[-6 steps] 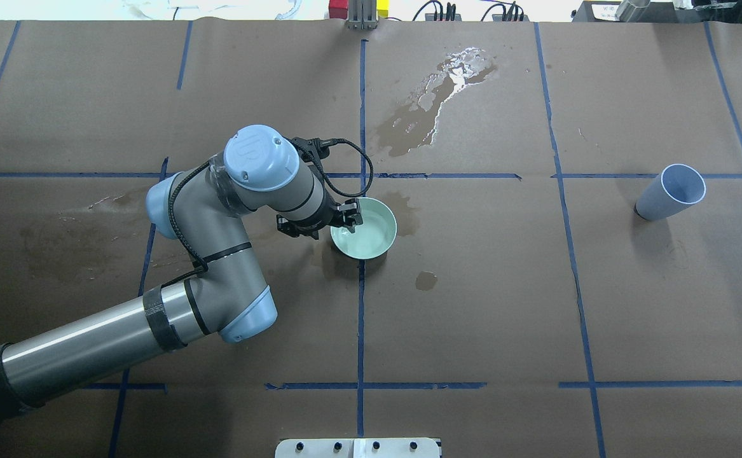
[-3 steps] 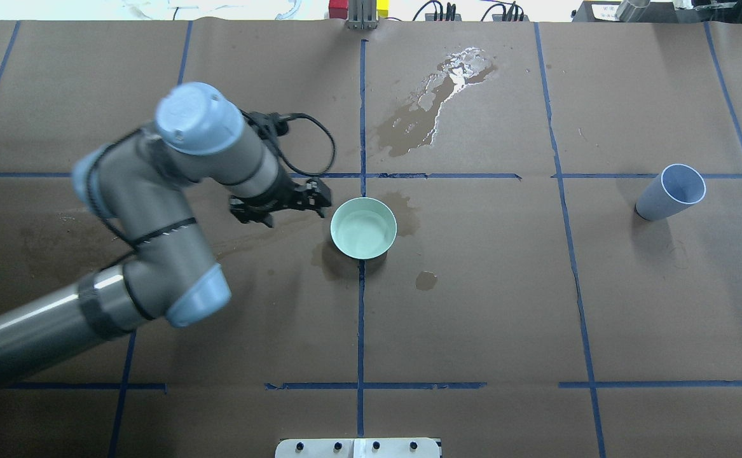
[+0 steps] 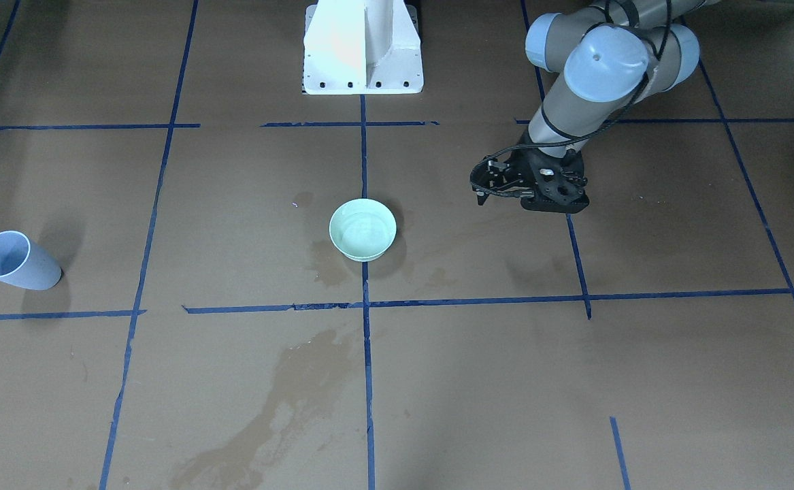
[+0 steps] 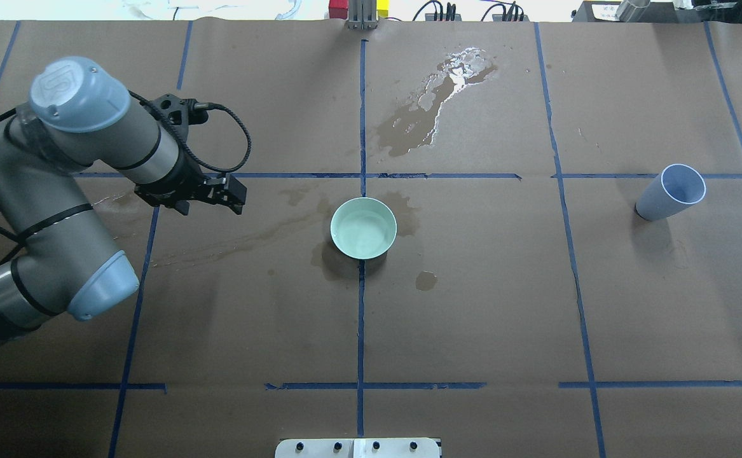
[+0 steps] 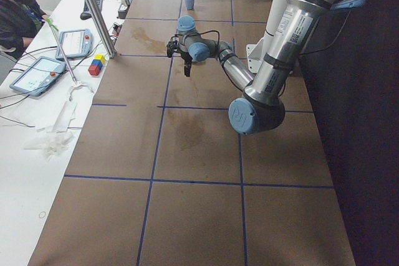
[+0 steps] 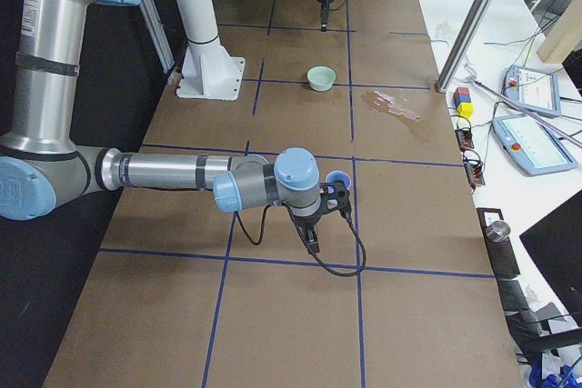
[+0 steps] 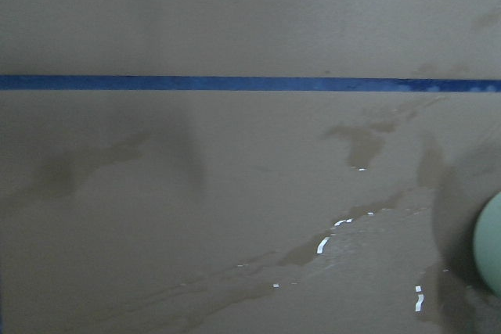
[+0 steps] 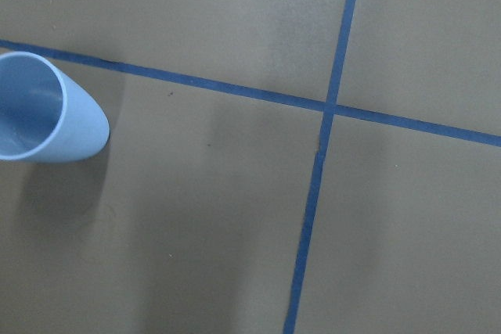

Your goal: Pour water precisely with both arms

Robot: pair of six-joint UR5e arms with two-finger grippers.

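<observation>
In the overhead view the left arm (image 4: 59, 191) comes in from the left edge and bends across the upper left of the frame. Its left gripper (image 4: 236, 194) hangs over the brown paper (image 4: 472, 305), well apart from everything and holding nothing. Whether its jaws are parted or together cannot be told here.

A faint damp streak (image 4: 237, 242) runs from below the gripper toward the centre. There, on a blue tape line (image 4: 360, 318), stands a pale green bowl (image 4: 335, 216), upright. The water (image 4: 365, 236) lies in it, clear, with faint glints. Dark stains border the bowl on the paper.

Above and just right of centre, a glistening wet patch (image 4: 437, 102) spreads toward the top edge.

At the right, a pale blue cup (image 4: 669, 194) stands alone, far from the bowl, its mouth open.

In the exterior right view the right arm (image 6: 164, 170) reaches across the middle of the frame. Its right gripper (image 6: 311, 241) points down just beside the cup. Its grip state cannot be judged from that view.
</observation>
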